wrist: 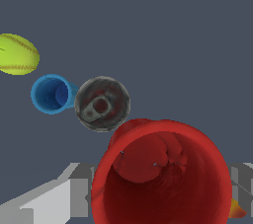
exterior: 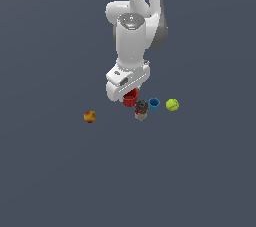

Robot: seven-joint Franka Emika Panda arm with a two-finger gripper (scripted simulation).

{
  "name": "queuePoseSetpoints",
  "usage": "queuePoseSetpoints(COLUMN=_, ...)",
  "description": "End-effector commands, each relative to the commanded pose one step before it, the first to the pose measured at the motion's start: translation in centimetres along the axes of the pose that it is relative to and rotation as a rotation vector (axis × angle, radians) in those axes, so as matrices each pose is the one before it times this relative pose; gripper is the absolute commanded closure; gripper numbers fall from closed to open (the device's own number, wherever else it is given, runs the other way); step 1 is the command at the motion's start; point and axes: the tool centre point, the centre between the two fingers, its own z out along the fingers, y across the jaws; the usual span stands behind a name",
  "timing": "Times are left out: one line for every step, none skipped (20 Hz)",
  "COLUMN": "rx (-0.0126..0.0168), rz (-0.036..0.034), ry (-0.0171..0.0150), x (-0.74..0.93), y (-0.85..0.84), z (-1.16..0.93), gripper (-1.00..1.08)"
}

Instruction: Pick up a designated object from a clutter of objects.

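Right up close to the wrist camera sits the red cup (wrist: 163, 178), its big round mouth filling the view between the grey fingers (wrist: 79, 191) of the gripper (exterior: 131, 97). I cannot tell if the fingers are squeezing it yet. Just past it stands the dark-topped thing (wrist: 102, 103), then the blue cup (wrist: 51, 93), then the tennis ball (wrist: 17, 54). The grab seems to be happening now. Next, I think, it must grip firmly and lift straight up, missing the dark-topped thing.

Red cup (wrist: 163, 178) matt, mottled; tennis ball (wrist: 17, 54) seamed; arm (exterior: 132, 36) glossy white.
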Motion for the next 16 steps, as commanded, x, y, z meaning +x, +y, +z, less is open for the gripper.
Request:
queuePoseSetpoints(rx=0.00115, rz=-0.00032, ry=-0.00094, x=-0.06, y=-1.073, z=-2.206, gripper=1.08)
queuePoseSetpoints(rx=0.001, rz=-0.00013, ry=-0.00081, x=-0.022, y=-0.436, z=-0.876, gripper=1.08)
queuePoseSetpoints(rx=0.00101, rz=-0.00014, ry=-0.0008, x=-0.022, y=-0.444, z=-0.895, gripper=1.08)
queuePoseSetpoints(rx=0.00102, rz=-0.00014, ry=-0.00079, x=-0.021, y=-0.452, z=-0.915, gripper=1.08)
queuePoseSetpoints(rx=0.00102, rz=-0.00014, ry=-0.00078, x=-0.02, y=-0.45, z=-0.914, gripper=1.08)
queuePoseSetpoints(rx=0.00095, rz=-0.00013, ry=-0.00072, x=-0.019, y=-0.444, z=-0.906, gripper=1.08)
queuePoseSetpoints(rx=0.00103, rz=-0.00014, ry=-0.00077, x=-0.016, y=-0.436, z=-0.892, gripper=1.08)
queuePoseSetpoints(rx=0.0011, rz=-0.00014, ry=-0.00082, x=-0.012, y=-0.429, z=-0.88, gripper=1.08)
queuePoseSetpoints(rx=0.00096, rz=-0.00012, ry=-0.00071, x=-0.014, y=-0.427, z=-0.882, gripper=1.08)
queuePoseSetpoints(rx=0.00096, rz=-0.00012, ry=-0.00071, x=-0.012, y=-0.423, z=-0.877, gripper=1.08)
queuePoseSetpoints(rx=0.00096, rz=-0.00012, ry=-0.00071, x=-0.01, y=-0.418, z=-0.872, gripper=1.08)
queuePoseSetpoints(rx=0.00096, rz=-0.00011, ry=-0.00071, x=-0.007, y=-0.406, z=-0.851, gripper=1.08)
queuePoseSetpoints(rx=0.00096, rz=-0.00011, ry=-0.00071, x=-0.004, y=-0.391, z=-0.824, gripper=1.08)
queuePoseSetpoints(rx=0.00088, rz=-0.00009, ry=-0.00064, x=-0.003, y=-0.376, z=-0.798, gripper=1.08)
queuePoseSetpoints(rx=0.00088, rz=-0.00008, ry=-0.00064, x=0.0, y=-0.358, z=-0.765, gripper=1.08)
queuePoseSetpoints(rx=0.00079, rz=-0.00007, ry=-0.00058, x=0.001, y=-0.341, z=-0.733, gripper=1.08)
